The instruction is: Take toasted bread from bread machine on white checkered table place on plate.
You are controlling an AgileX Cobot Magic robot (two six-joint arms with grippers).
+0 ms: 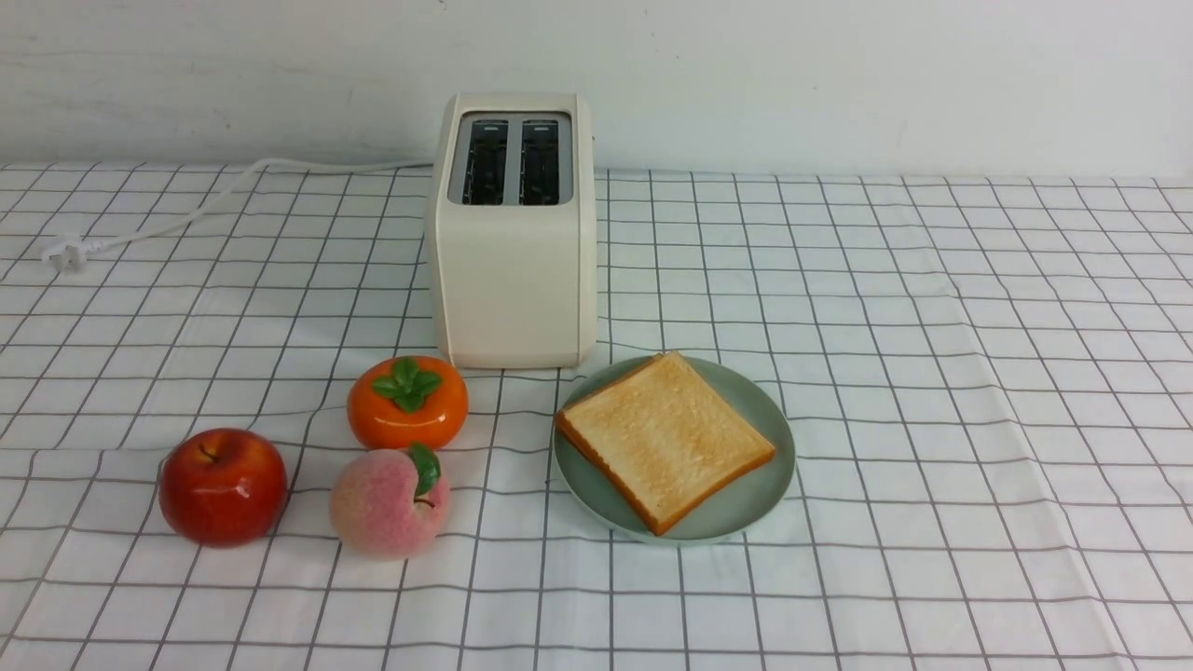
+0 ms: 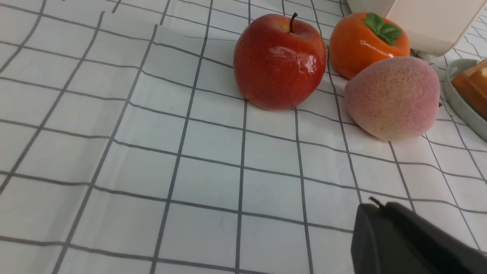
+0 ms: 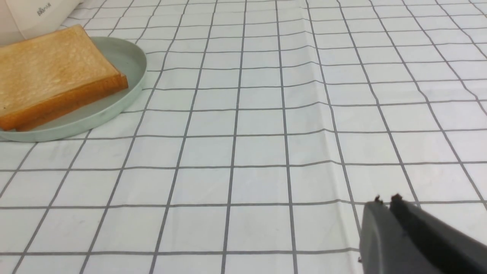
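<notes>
The cream-white bread machine [image 1: 514, 233] stands at the back middle of the white checkered table [image 1: 932, 373]; both dark slots look empty. The toasted bread [image 1: 665, 436] lies flat on the pale green plate [image 1: 746, 503] in front of the machine; in the right wrist view [image 3: 53, 72] it looks like two slices stacked on the plate [image 3: 125, 57]. My left gripper [image 2: 374, 207] is shut and empty, low over the cloth near the fruits. My right gripper [image 3: 386, 201] is shut and empty over bare cloth, well away from the plate. Neither arm shows in the front view.
A red apple [image 1: 222, 485], an orange persimmon [image 1: 407, 401] and a pink peach [image 1: 390, 501] sit left of the plate. The toaster's white cord and plug [image 1: 65, 253] trail to the far left. A white wall [image 1: 839, 75] closes the back.
</notes>
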